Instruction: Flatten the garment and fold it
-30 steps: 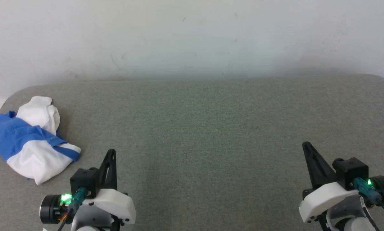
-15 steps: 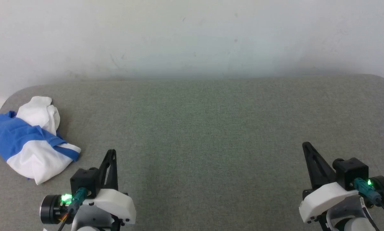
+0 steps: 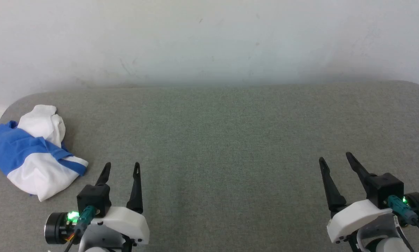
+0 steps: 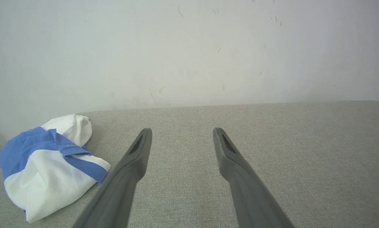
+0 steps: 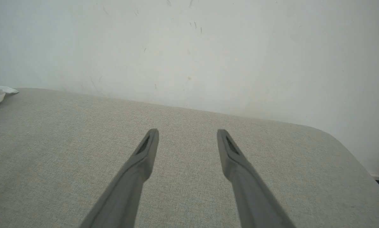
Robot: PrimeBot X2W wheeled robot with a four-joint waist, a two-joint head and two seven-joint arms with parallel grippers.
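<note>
Shirt point(image 3: 37, 168), white with blue, sits crumpled at the far left of the grey padded table point(image 3: 213, 140), partly over its edge. I read the bundle's long axis as roughly near-to-far, with a blue band slanting across it toward my left gripper point(image 3: 121, 165); I cannot tell collar from hem. That gripper hovers well above the table just right of the bundle, apart from it, fingers spread wide and pointing at the wall point(image 3: 209, 42). My right gripper point(image 3: 335, 158) hangs well apart on the table's right side, fingers leaning slightly left, also spread wide and holding nothing.
</note>
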